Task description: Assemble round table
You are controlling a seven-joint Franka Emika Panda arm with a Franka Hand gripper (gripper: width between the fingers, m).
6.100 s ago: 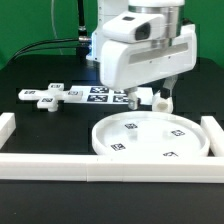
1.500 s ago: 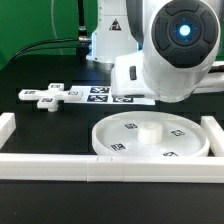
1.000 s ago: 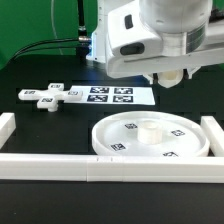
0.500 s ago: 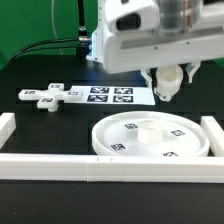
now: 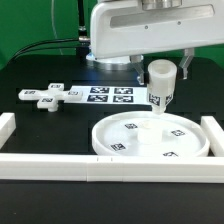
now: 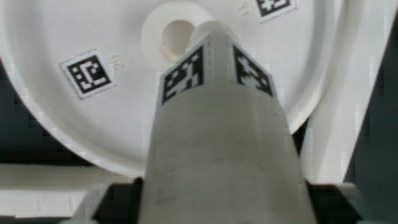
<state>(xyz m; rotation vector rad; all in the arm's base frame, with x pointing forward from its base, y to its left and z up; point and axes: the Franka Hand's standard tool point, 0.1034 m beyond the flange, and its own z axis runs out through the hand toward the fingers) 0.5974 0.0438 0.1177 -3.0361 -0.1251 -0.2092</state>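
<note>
One cylindrical post (image 5: 160,85) now upright, swung from tilt half second ago. Gripper (image 5: 161,66) clamps its top. Post hangs over round disc (image 5: 103,140), apart, near centre hub (image 5: 150,127). Insertion looks next. Cross-shaped piece (image 5: 47,97) untouched.

The tool (image 5: 161,68) holds the post (image 5: 160,88) upright above the disc (image 5: 108,136).

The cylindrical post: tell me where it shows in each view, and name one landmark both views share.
Exterior view: the post hangs upright, toward the exterior view's right of centre, over the far part of the round disc.
Wrist view: the post fills the middle of the picture, seen lengthwise, with its tagged end pointing at the disc.
Shared landmark: the disc's raised central hub.
</note>
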